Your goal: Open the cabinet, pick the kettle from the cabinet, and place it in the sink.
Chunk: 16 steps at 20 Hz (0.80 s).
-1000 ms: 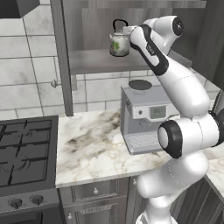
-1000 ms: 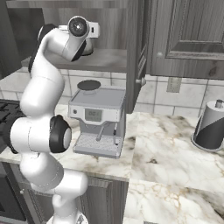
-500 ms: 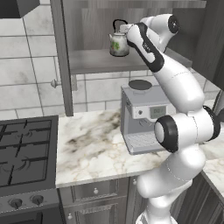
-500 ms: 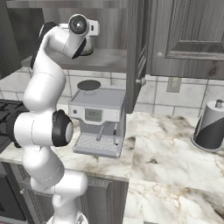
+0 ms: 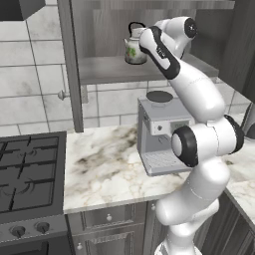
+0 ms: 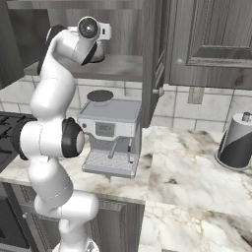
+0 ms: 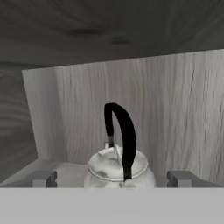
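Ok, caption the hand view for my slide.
Open claw straddling the small round white kettle with a black arched handle, inside the grey-brown wooden cabinet.

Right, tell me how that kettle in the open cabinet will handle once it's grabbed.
The kettle looks rigid and metallic, so probably stiff and somewhat slippery to pinch by its round body. Its thin arched handle stands upright, likely the surer hold, though the kettle may swing under it. The open tool straddles it, and the squat body seems unlikely to tip.

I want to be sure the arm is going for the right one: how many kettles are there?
1. The kettle stands on the open cabinet shelf above the coffee machine, between the open gripper fingers. Closed cabinets may hide more.
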Available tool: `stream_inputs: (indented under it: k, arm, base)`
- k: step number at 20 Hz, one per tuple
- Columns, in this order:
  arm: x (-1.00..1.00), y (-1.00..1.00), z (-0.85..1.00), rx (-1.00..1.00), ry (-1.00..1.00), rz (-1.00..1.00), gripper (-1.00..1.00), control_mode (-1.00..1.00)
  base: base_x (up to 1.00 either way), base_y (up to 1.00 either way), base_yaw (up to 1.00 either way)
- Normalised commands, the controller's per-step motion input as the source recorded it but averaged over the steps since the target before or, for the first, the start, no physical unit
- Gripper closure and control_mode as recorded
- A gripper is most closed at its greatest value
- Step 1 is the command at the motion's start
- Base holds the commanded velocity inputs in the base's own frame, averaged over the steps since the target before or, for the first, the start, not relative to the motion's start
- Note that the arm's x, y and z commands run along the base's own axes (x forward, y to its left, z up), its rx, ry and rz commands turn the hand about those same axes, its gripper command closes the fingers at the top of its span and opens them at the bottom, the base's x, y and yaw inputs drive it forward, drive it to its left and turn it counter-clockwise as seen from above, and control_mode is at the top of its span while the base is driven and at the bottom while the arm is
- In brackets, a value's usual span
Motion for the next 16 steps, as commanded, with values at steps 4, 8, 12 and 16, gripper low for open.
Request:
stream_inputs:
  k: [4, 8, 12, 16]
  arm:
    - [0.25, 0.0, 0.0, 0.0, 0.0, 0.0, -1.0, -1.0]
    - [0.16, 0.0, 0.0, 0.0, 0.0, 0.0, -1.0, -1.0]
    - [0.11, 0.0, 0.0, 0.0, 0.02, 0.0, -1.0, -1.0]
    - [0.15, 0.0, 0.0, 0.0, 0.04, 0.0, -1.0, -1.0]
  base:
    - [0.0, 0.0, 0.0]
    - [0.0, 0.0, 0.0]
    - [0.0, 0.0, 0.0]
    - [0.0, 0.0, 0.0]
